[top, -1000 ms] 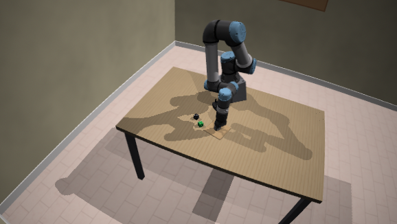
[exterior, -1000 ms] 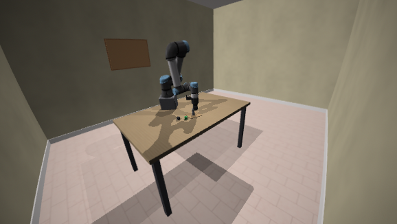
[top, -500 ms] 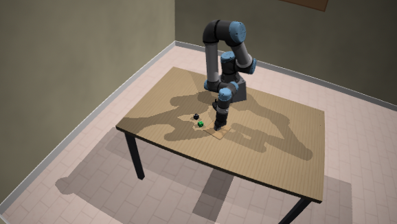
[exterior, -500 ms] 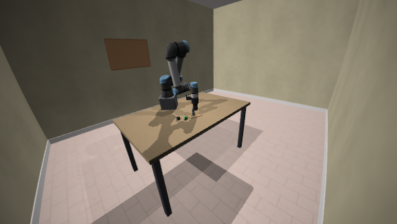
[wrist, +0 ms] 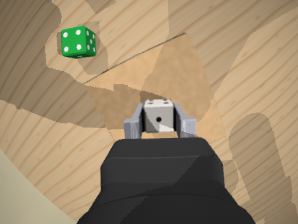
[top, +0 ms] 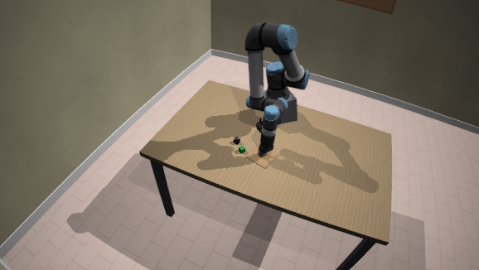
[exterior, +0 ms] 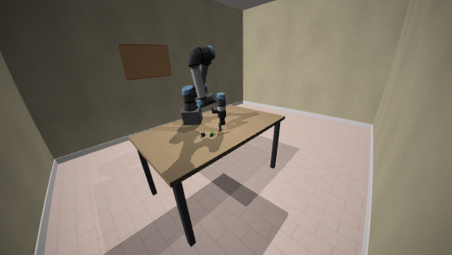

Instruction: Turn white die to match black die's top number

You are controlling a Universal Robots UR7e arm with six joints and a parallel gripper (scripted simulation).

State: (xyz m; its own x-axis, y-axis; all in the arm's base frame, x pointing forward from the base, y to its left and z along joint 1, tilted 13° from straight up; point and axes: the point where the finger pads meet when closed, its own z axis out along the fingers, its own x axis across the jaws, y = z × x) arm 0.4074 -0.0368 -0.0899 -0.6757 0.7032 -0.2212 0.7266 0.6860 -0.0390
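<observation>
Exterior: wooden table [exterior: 188, 150] on pale tiled floor [exterior: 328, 188], plain walls [exterior: 309, 59]

No discernible change since the earlier pictures.
</observation>
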